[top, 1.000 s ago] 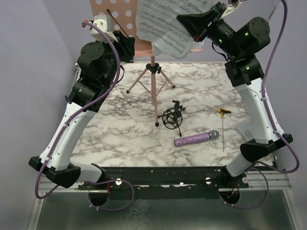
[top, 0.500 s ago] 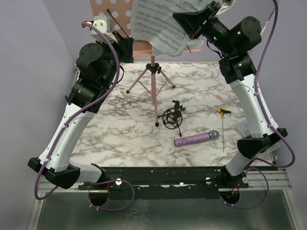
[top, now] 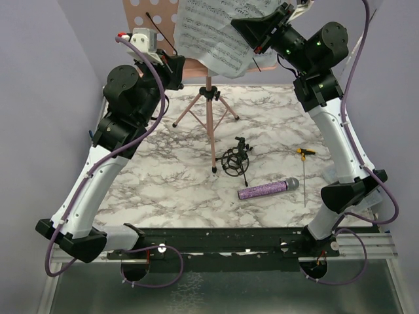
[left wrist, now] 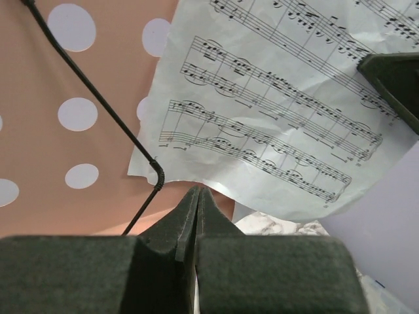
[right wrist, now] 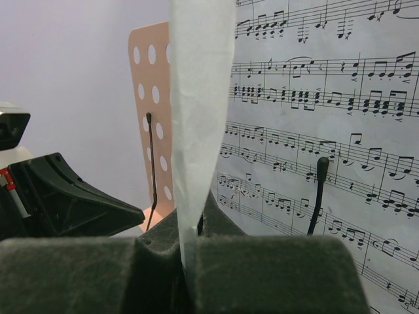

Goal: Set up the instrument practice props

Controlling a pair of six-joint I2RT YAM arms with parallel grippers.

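The pink perforated music stand (top: 156,18) stands at the back on tripod legs (top: 208,111). My right gripper (top: 254,40) is shut on the edge of the white sheet-music pages (top: 213,36) and holds them against the stand's desk; the page edge runs up between my fingers in the right wrist view (right wrist: 196,98). My left gripper (top: 178,69) is shut and empty just below the desk's lower lip (left wrist: 85,216), near the pages (left wrist: 275,118). The glittery purple microphone (top: 268,189) and the black shock-mount (top: 236,160) lie on the table.
A yellow-handled screwdriver (top: 305,173) lies right of the microphone. Black wire page-holders (left wrist: 98,104) cross the stand's desk. The marble table (top: 163,183) has purple walls to its left and back.
My right gripper has carried the pages slightly left, farther over the stand's desk. My left arm has shifted slightly.
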